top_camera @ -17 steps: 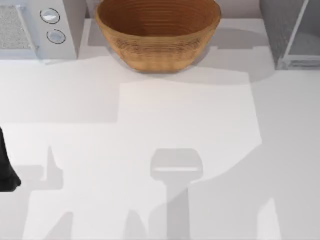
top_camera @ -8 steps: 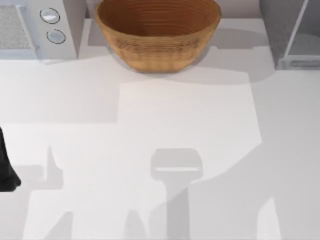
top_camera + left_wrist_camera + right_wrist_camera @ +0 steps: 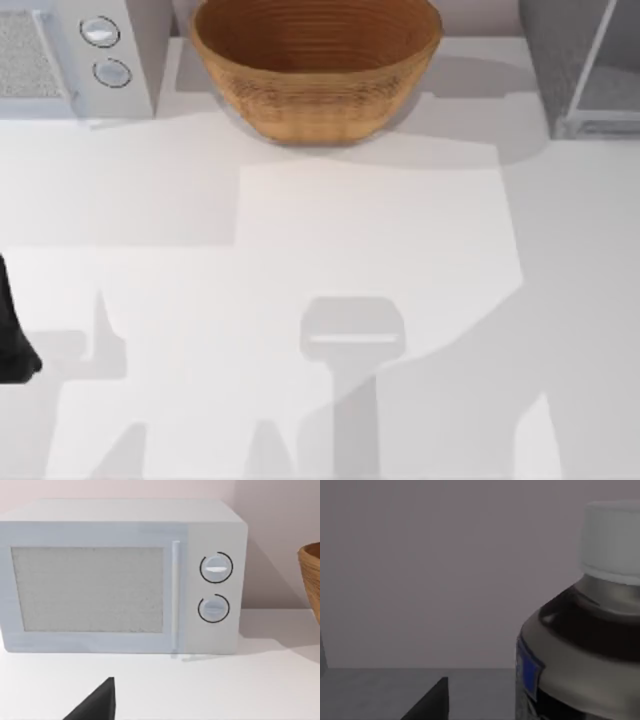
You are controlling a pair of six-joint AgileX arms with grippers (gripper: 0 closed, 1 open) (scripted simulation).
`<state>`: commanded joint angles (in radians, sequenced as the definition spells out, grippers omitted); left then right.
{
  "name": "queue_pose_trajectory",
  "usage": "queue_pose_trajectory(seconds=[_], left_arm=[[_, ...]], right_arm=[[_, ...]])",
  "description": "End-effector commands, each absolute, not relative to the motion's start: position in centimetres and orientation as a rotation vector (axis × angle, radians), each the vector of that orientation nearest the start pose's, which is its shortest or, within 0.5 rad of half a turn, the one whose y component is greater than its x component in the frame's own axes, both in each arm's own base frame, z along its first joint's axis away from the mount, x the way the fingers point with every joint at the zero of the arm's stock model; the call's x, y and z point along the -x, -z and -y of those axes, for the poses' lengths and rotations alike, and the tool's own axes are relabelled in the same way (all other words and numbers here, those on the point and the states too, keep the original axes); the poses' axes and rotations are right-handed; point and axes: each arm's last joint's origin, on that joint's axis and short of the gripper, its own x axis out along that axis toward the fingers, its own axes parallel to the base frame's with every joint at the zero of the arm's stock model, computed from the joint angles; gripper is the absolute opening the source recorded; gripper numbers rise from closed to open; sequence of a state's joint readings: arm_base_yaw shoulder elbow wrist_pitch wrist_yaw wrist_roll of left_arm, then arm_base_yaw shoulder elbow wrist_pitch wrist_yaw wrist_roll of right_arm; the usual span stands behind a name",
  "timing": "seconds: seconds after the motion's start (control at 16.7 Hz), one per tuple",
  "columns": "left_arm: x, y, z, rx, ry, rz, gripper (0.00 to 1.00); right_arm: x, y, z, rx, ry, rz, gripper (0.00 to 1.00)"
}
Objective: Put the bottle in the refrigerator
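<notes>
Along the table's (image 3: pixel 300 250) far edge: microwave (image 3: pixel 75 60) at left, basket (image 3: pixel 315 65) centre, refrigerator (image 3: pixel 580 65) at right.

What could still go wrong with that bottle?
The dark brown plastic bottle with a white cap sits very close to a black fingertip of the right gripper; a careless sideways move might topple it. The surroundings there look dim and grey, probably inside the large grey boxy refrigerator, so withdrawing could bump a wall. The left arm is parked at the white table's left edge, no likely threat.
</notes>
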<state>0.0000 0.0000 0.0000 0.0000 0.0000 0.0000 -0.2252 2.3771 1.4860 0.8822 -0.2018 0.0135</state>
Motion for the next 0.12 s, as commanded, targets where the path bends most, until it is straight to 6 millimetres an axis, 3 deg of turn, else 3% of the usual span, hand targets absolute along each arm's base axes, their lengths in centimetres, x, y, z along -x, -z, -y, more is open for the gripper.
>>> queue_pose_trajectory(seconds=[0.12], left_arm=[[-10.57,-16.0,0.12,0.0,0.0,0.0,1.0]], right_arm=[[-50.44,-12.82,10.3,-0.005,-0.004,-0.011,1.0]])
